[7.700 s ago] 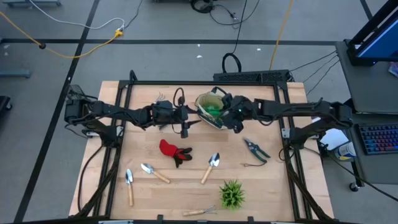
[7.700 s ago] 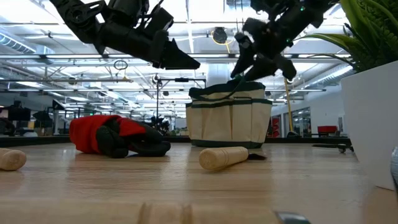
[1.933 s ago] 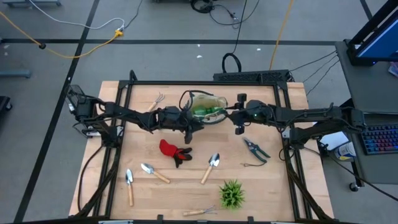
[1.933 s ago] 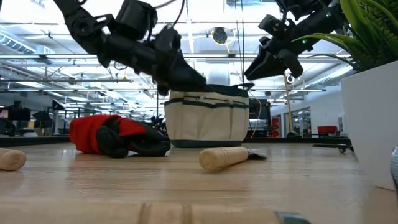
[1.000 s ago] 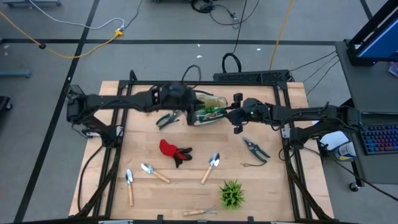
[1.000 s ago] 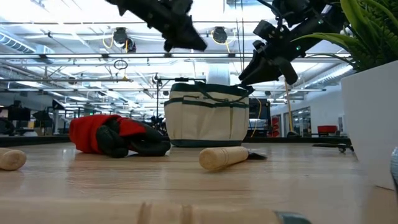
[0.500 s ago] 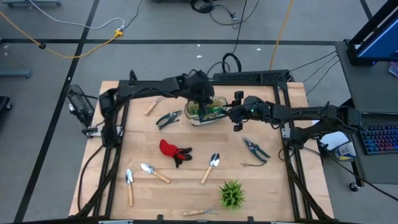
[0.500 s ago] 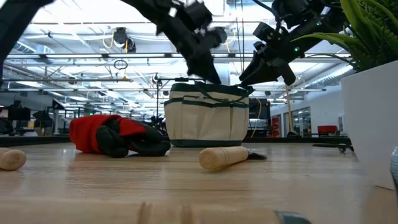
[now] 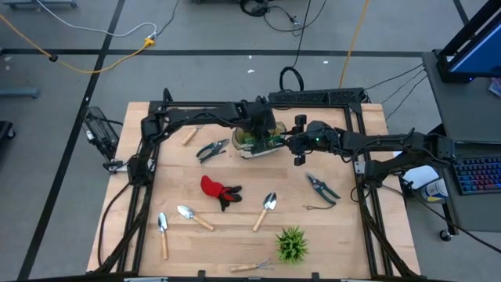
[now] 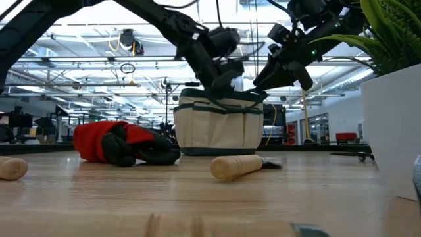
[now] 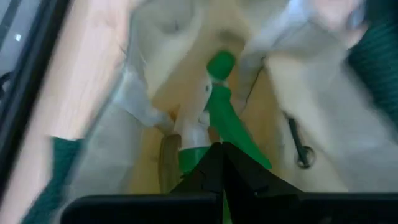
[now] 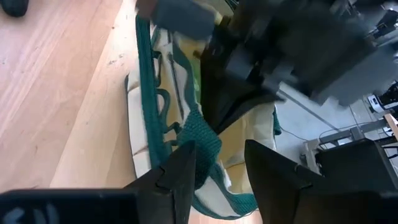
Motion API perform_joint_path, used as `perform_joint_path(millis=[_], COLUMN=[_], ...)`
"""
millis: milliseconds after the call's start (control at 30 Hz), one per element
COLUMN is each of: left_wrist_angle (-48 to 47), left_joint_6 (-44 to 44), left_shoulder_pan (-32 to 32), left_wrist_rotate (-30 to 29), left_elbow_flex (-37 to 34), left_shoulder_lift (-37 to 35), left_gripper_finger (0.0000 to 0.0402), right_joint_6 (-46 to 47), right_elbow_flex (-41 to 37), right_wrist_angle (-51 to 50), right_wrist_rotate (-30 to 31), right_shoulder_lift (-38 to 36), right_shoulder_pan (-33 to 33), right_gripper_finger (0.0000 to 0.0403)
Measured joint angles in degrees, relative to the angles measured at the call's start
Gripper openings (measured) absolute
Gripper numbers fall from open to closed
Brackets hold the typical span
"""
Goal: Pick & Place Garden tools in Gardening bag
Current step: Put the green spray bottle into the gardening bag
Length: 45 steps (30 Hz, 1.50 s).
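**A:** What does the bag look like?

**B:** A small cream fabric gardening bag (image 9: 256,141) with dark green trim sits at the far middle of the pale wooden table (image 9: 344,235), its mouth open. The left gripper (image 9: 259,128) reaches into it, fingers pressed together over a green-and-white tool (image 11: 208,118) inside. The right gripper (image 9: 291,143) pinches the green rim on the bag's right side.

**A:** And the other tools?

**B:** Dark-handled pruning shears (image 9: 211,148) lie just left of the bag, a second pair of shears (image 9: 322,186) to its right. A red-and-black glove (image 9: 219,191) is mid-table. Three wooden-handled silver trowels (image 9: 264,210) and a small rake (image 9: 250,266) lie nearer the front, beside a green spiky plant (image 9: 292,244).

**A:** The room?

**B:** Grey floor with cables, and a keyboard (image 9: 476,174) to the right. Across the table there are ceiling lights and beams. I can read no writing.
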Motion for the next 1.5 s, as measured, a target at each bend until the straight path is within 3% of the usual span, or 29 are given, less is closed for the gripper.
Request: perform_joint_path(millis=[467, 1333, 1500], left_wrist_angle=[0.64, -0.03, -0.99], left_joint_6=[1.05, 1.03, -1.07], left_shoulder_pan=[0.11, -0.17, -0.11], left_wrist_rotate=[0.59, -0.45, 2.99], left_elbow_flex=[0.13, -0.04, -0.14], left_shoulder_lift=[5.65, 5.88, 5.50], left_gripper_finger=[0.0003, 0.0004, 0.0004], right_joint_6=[0.42, 0.46, 0.47], right_elbow_flex=[0.00, 0.00, 0.00], right_wrist_angle=[-0.41, -1.42, -1.32], right_wrist_rotate=[0.00, -0.04, 0.02], right_shoulder_lift=[0.00, 0.00, 0.00], right_shoulder_pan=[0.00, 0.00, 0.00], right_gripper_finger=[0.0132, 0.0132, 0.0132])
